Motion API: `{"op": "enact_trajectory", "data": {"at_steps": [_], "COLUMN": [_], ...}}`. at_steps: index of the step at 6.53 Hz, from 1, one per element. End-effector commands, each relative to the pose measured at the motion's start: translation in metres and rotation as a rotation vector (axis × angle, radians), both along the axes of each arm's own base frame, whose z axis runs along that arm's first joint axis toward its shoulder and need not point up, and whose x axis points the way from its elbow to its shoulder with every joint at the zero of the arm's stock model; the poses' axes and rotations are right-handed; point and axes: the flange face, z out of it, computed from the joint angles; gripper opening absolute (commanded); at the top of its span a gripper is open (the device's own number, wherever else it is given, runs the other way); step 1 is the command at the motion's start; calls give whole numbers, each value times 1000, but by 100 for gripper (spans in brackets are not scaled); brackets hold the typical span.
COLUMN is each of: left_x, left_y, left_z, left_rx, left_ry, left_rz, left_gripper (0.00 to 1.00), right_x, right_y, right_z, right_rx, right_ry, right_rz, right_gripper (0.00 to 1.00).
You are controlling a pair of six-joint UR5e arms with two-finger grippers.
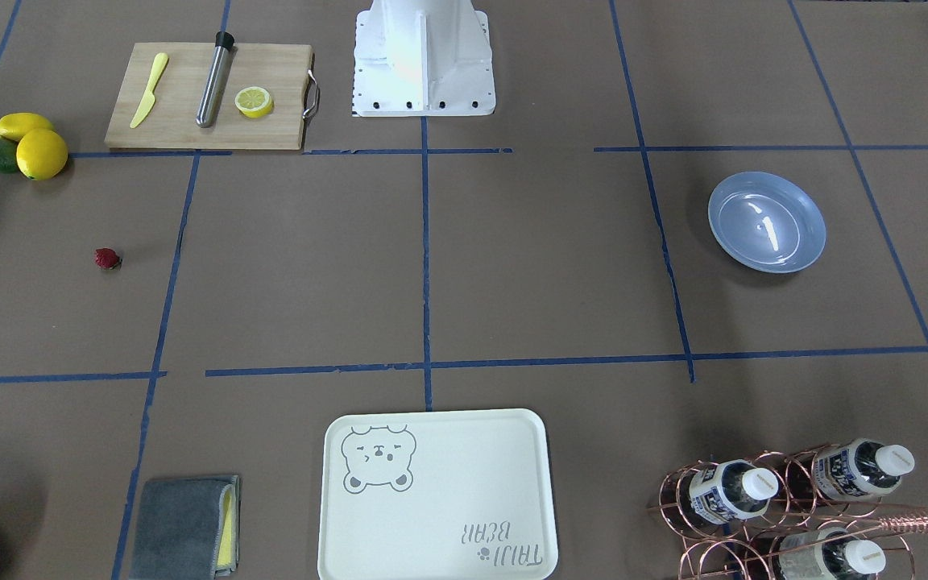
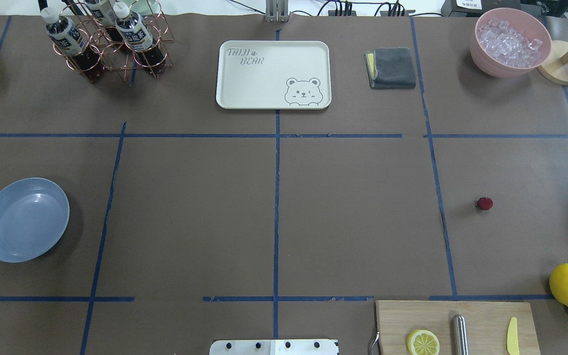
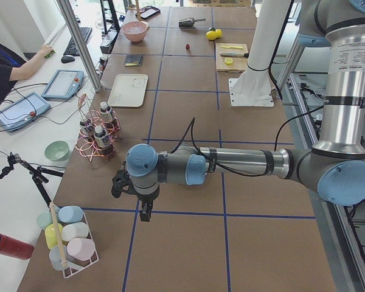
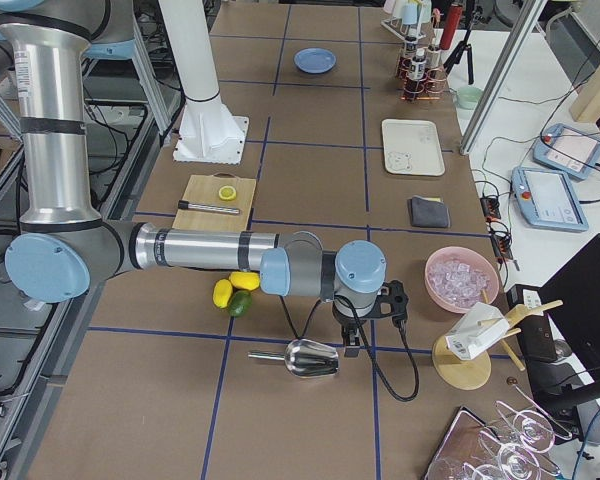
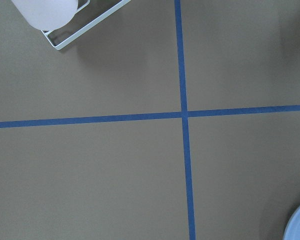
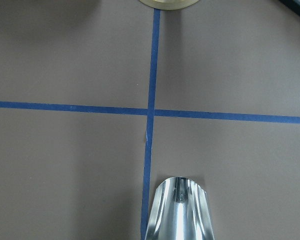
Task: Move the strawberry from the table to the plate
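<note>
Bright, even overhead light filled every view. Glare streaked the centre of the plate and washed out the robot base at 12 o'clock. The strawberry cast a soft shadow toward 3 o'clock. The scoop at 6 o'clock mirrored highlights. Focus was sharp.

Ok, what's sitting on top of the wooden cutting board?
On the cutting board: a yellow knife, a steel rod and a lemon half. Whatever lies beneath them is covered.

The left arm and right arm are silver tubes with light-blue joint caps; a black cable loops just behind the black left gripper.
</note>
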Motion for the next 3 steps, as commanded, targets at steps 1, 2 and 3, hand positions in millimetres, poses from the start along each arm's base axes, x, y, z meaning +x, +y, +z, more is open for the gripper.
{"op": "enact_trajectory", "data": {"at_steps": [1,2,3], "left_x": [1,3,9], "left_y": [-1,-2,-4], "left_z": [2,3,6], "left_rx": [12,23,40], "left_ry": [1,0,3], "left_rz": [2,7,11], "left_gripper": [100,100,100], "right_x": [0,0,0], "right_y": [0,-1,-3], "right_z": [-1,-5,-7], "right_rx": [4,11,16], "right_ry": [-1,-3,0], "right_rz": [0,1,1], "right_gripper": [100,100,100]}}
